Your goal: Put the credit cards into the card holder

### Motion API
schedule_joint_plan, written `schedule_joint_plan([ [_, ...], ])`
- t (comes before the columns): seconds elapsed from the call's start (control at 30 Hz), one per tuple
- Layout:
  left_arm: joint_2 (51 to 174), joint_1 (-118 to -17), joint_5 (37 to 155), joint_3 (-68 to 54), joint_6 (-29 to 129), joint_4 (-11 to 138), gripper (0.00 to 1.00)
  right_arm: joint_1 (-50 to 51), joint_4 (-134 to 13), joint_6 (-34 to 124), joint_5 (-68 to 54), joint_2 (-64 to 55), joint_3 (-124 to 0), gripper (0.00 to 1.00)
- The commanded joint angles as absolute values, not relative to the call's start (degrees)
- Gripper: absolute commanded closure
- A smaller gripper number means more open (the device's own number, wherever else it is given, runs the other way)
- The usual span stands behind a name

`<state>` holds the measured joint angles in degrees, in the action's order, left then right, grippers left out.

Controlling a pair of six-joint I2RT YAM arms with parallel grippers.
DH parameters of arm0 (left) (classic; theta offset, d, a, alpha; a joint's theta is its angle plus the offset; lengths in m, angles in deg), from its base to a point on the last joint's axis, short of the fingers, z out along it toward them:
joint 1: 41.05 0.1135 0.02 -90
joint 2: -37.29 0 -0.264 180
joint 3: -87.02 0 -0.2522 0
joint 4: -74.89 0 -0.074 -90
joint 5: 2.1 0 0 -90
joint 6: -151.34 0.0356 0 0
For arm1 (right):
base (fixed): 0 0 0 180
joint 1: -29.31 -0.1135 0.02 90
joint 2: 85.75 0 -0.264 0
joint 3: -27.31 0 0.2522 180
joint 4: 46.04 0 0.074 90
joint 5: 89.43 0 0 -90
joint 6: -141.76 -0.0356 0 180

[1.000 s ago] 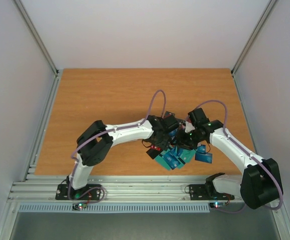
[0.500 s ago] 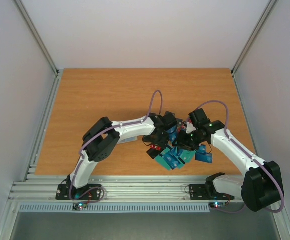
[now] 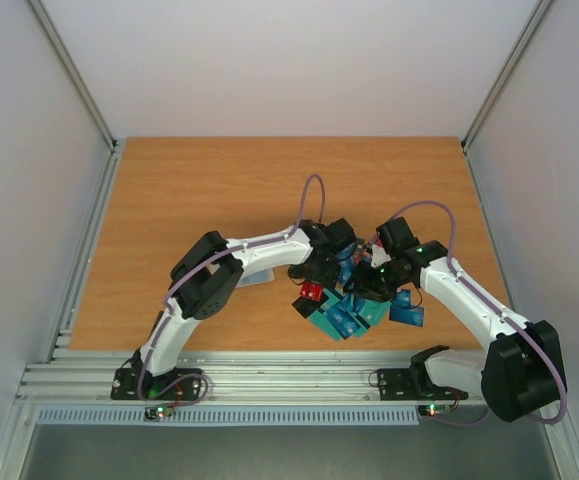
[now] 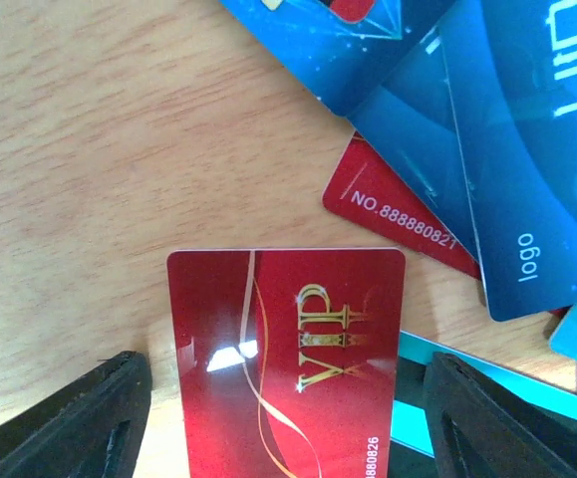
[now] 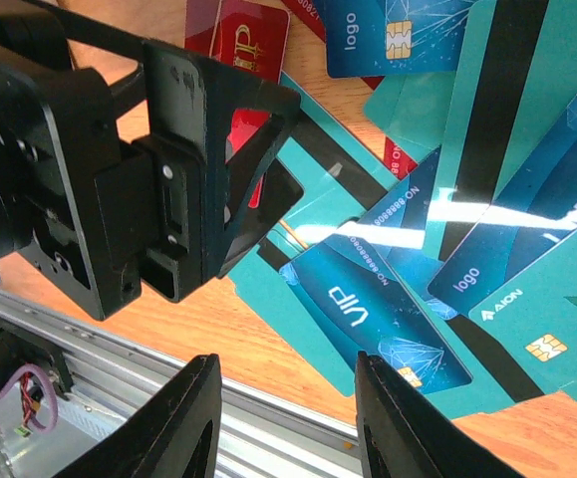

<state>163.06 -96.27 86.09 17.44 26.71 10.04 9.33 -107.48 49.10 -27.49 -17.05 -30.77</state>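
Currently the credit cards [image 3: 354,315] are lying piled near the front edge of the table [image 3: 189,200]. Left gripper [image 4: 286,423] is straddling one red VIP card [image 4: 288,358], jaws wide, not touching it. Right gripper [image 5: 286,423] is hovering over the pile, part-open, gripping nothing.

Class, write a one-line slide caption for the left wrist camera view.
Open left gripper straddles a red VIP card lying flat on the wooden table, with blue cards overlapping beyond it.

open tabletop [image 3: 219,190] beyond, credit cards [image 3: 354,315] (heaped) nearer
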Motion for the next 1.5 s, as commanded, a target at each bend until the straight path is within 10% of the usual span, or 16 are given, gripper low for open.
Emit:
schedule_joint_plan([
  [0.0,165.7,-96.0,84.7,18.2,25.0,8.7,0.25,9.1,-108.5,50.1,-27.1,-16.7,-31.5,0.62],
  [0.6,166.1,-95.7,85.3,12.4,23.7,11.8,0.47,9.1,-108.0,49.7,-27.3,-15.9,-31.6,0.62],
  [1.47,147.7,-94.6,98.2,1.2,28.8,27.1,0.47,9.1,-107.1,46.2,-29.4,-16.2,-31.0,0.62],
])
